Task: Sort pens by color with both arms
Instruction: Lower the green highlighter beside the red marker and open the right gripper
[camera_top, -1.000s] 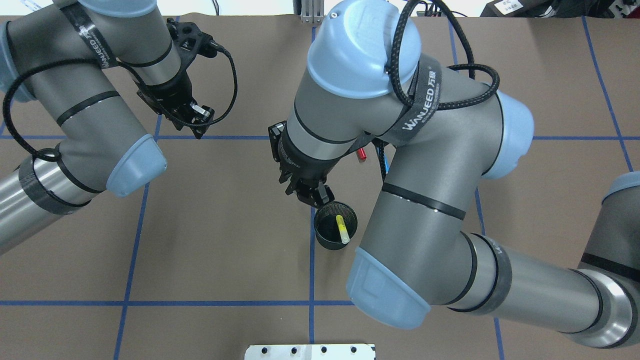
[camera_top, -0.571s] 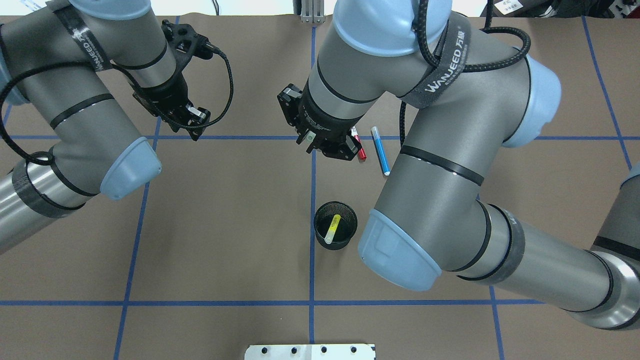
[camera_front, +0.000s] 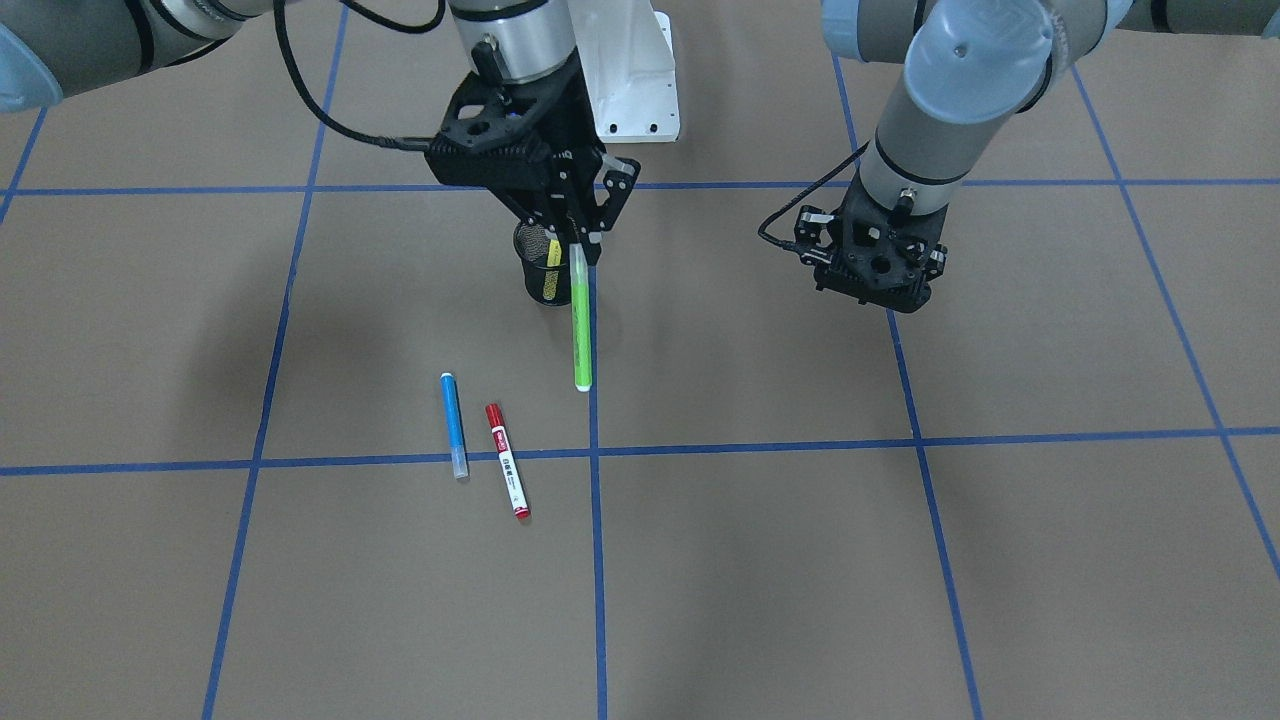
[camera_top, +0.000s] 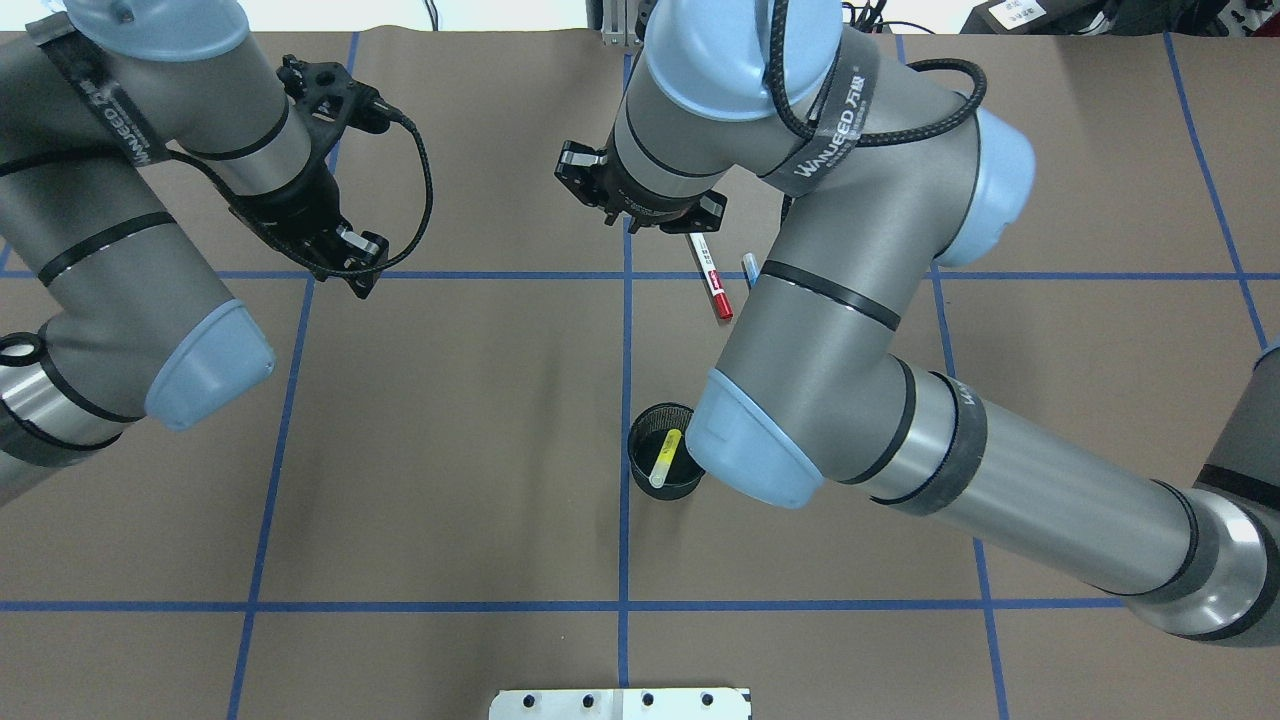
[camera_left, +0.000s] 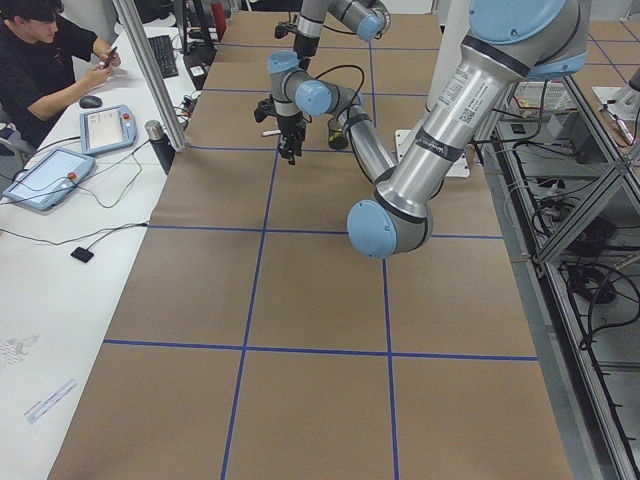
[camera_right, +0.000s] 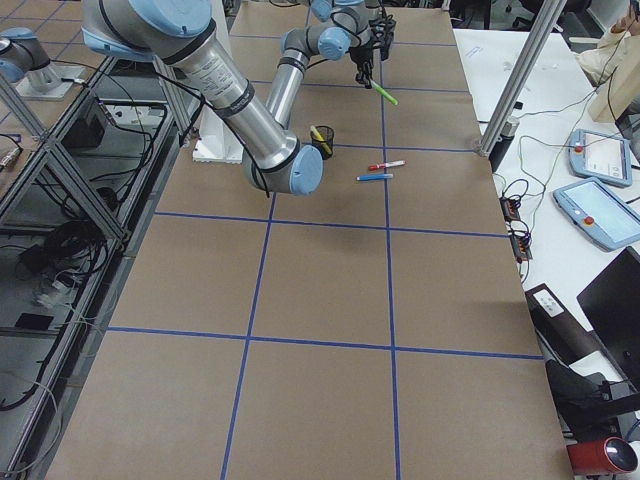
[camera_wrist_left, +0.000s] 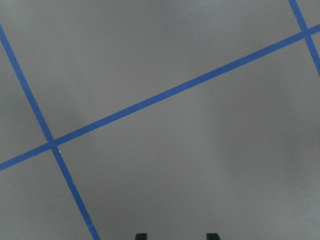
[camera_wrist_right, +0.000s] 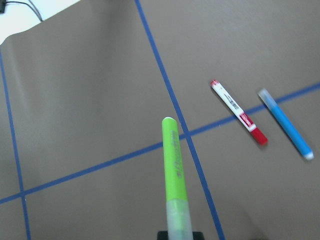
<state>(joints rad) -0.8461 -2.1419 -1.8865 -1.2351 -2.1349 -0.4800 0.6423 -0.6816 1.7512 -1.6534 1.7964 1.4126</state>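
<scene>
Just now the right gripper (camera_front: 578, 238) is clamped on the clear-capped end of the green pen (camera_front: 581, 330) — the pen juts out from between the jaws at a slant, its free end pointing away from the robot's base, and in the front view it runs along a blue tape line (camera_front: 596, 560). Behind that gripper stands the cup (camera_front: 533, 262), with the yellow pen (camera_top: 665, 457) leaning inside it; from overhead the right arm's elbow covers part of the cup's rim. The blue pen (camera_front: 454, 425) and red pen (camera_front: 507, 460) lie flat on the table (camera_front: 900, 560), side by side and near each other but not touching, both across a tape line. The left gripper (camera_wrist_left: 177, 236) hangs over bare table, well apart from every pen — its wrist view shows the jaws parted with nothing between them.
</scene>
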